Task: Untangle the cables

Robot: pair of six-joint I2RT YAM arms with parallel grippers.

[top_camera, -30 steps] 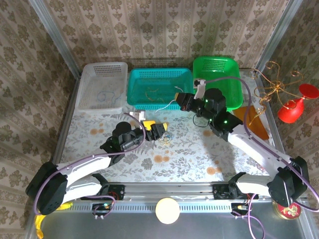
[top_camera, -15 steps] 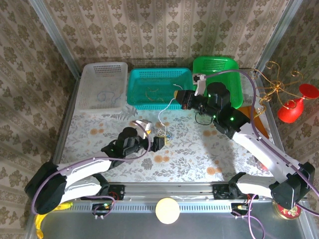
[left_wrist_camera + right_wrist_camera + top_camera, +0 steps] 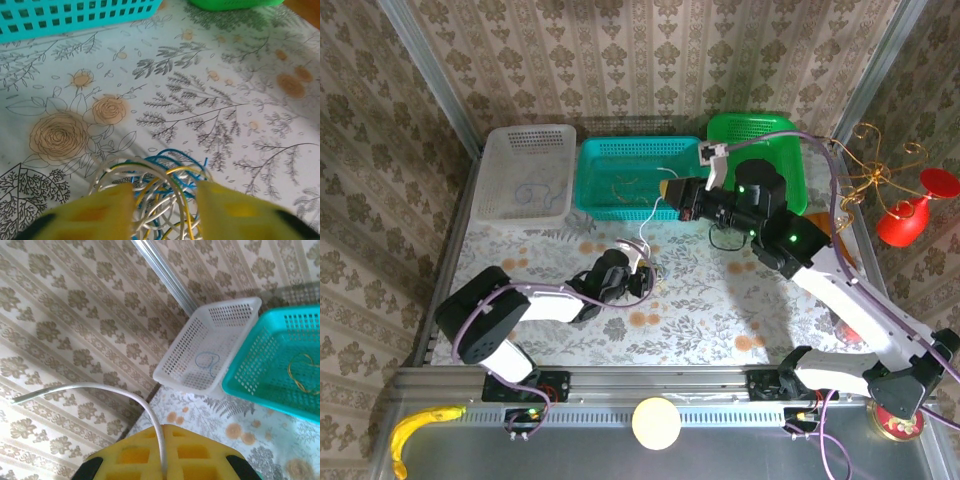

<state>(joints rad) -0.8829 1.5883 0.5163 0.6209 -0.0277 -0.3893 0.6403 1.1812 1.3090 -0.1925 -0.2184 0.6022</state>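
Top external: floral-print table cover (image 3: pixel 720 320), patterned wallpaper (image 3: pixel 620 60) on the walls. White basket (image 3: pixel 498 200), teal basket (image 3: pixel 595 205) and green basket (image 3: pixel 790 195) stand in a row at the far edge. Cables (image 3: pixel 649 272) (image 3: pixel 160 172) lie mid-table, just near of the teal basket. Left gripper (image 3: pixel 640 268) (image 3: pixel 165 189) has its fingers part-closed either side of the clump; whether it actually pinches cannot be told. Right gripper (image 3: pixel 672 189) (image 3: pixel 162 440) is clamped on a white cable (image 3: pixel 642 232) (image 3: pixel 115 388) running down to the clump.

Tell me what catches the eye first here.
The cable clump at mid-table, with the left gripper straddling it. The right gripper, high beside the teal basket, pinches a white cable that trails down toward the clump. A red ornament stands at the far right edge.
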